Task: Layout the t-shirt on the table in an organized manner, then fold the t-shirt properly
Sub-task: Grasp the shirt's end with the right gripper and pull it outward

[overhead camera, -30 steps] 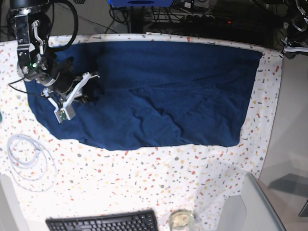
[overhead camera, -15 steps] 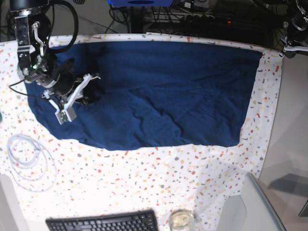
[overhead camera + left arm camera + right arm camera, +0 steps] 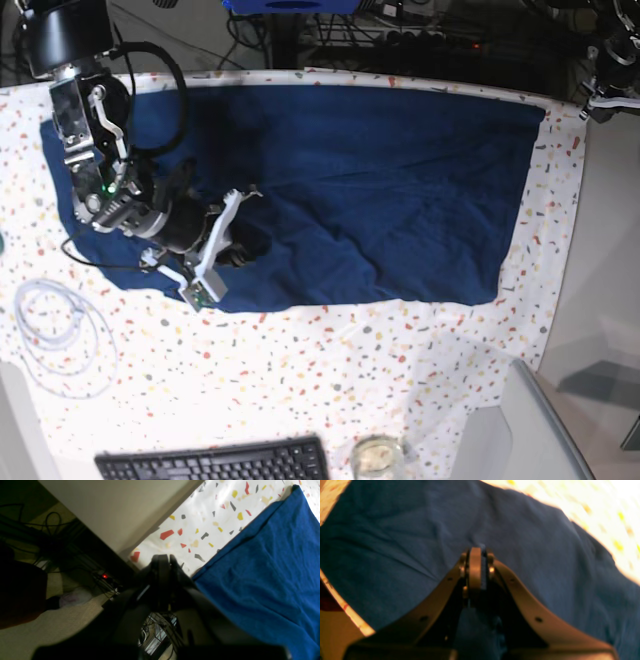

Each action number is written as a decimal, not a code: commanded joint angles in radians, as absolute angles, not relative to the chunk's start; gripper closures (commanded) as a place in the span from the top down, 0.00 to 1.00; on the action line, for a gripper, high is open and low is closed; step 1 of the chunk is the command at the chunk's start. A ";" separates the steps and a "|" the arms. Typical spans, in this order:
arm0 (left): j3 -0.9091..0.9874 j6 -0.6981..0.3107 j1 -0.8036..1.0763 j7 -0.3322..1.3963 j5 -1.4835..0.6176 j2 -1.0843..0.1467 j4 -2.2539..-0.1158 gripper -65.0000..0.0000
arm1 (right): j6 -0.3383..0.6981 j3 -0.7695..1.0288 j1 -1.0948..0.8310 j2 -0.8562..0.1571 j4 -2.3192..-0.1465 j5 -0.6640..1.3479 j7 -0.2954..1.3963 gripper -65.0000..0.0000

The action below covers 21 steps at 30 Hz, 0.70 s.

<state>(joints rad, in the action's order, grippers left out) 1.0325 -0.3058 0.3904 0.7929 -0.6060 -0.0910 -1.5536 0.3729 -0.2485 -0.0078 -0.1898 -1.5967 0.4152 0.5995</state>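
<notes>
The t-shirt (image 3: 350, 190) is a plain dark navy spread of soft, wrinkly fabric, lying wide across the far half of the counter (image 3: 300, 380), whose white cloth is speckled with red, orange, yellow and grey flecks. Its far edge runs near the counter's back edge, and its near edge is straight towards one end but curves and bunches where the right arm works. Long creases run across its middle, and a raised fold sits beside the right pincer (image 3: 243, 228). No print, label or writing shows on the shirt, and none can be read anywhere else. The right arm reaches in low from the far corner on the base view's left, its forearm slanting over the fabric with the wrist tilted down. In the right wrist view its pincer (image 3: 478, 567) is pressed nearly together with nothing caught between the fingers (image 3: 474, 566). The left pincer (image 3: 163, 563) is pressed fully together with nothing in it, hanging off the counter's far corner, just beside the shirt's edge (image 3: 262, 567) and over the dark floor and cables.
</notes>
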 commanded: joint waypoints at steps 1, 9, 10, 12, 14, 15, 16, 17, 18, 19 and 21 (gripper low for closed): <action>1.038 -0.308 0.401 0.774 -0.615 -0.107 -1.569 0.00 | 0.375 -0.266 0.018 -0.191 -1.612 0.430 0.575 0.00; 1.038 -0.308 0.401 0.774 -0.613 -0.107 -1.569 0.00 | 0.367 -0.302 0.031 -0.170 -1.616 0.430 0.575 0.00; 1.038 -0.308 0.401 0.774 -0.613 -0.107 -1.569 0.00 | 0.367 -0.302 0.038 -0.170 -1.616 0.430 0.575 0.00; 1.038 -0.308 0.401 0.774 -0.613 -0.107 -1.570 0.00 | 0.367 -0.297 0.054 -0.171 -1.618 0.430 0.575 0.00; 1.038 -0.308 0.401 0.774 -0.611 -0.107 -1.570 0.00 | 0.367 -0.272 0.059 -0.173 -1.618 0.429 0.575 0.00; 1.038 -0.308 0.401 0.774 -0.611 -0.107 -1.570 0.00 | 0.367 -0.249 0.065 -0.173 -1.618 0.429 0.575 0.00; 1.038 -0.308 0.401 0.774 -0.611 -0.107 -1.570 0.00 | 0.367 -0.226 0.068 -0.173 -1.618 0.429 0.575 0.00; 1.038 -0.308 0.401 0.774 -0.611 -0.107 -1.570 0.00 | 0.371 -0.200 0.070 -0.177 -1.618 0.429 0.575 0.00; 1.038 -0.308 0.401 0.774 -0.611 -0.107 -1.570 0.00 | 0.374 -0.176 0.076 -0.193 -1.618 0.429 0.575 0.00; 1.038 -0.308 0.401 0.774 -0.611 -0.107 -1.572 0.00 | 0.374 -0.160 0.085 -0.203 -1.618 0.429 0.575 0.00; 1.038 -0.308 0.403 0.774 -0.611 -0.107 -1.570 0.00 | 0.374 -0.133 0.096 -0.225 -1.615 0.429 0.575 0.00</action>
<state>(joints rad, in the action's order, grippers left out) 1.0325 -0.3058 0.3969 0.7929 -0.6025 -0.0917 -1.5536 0.3672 -0.1356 0.0727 -0.2230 -1.5970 0.4156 0.6033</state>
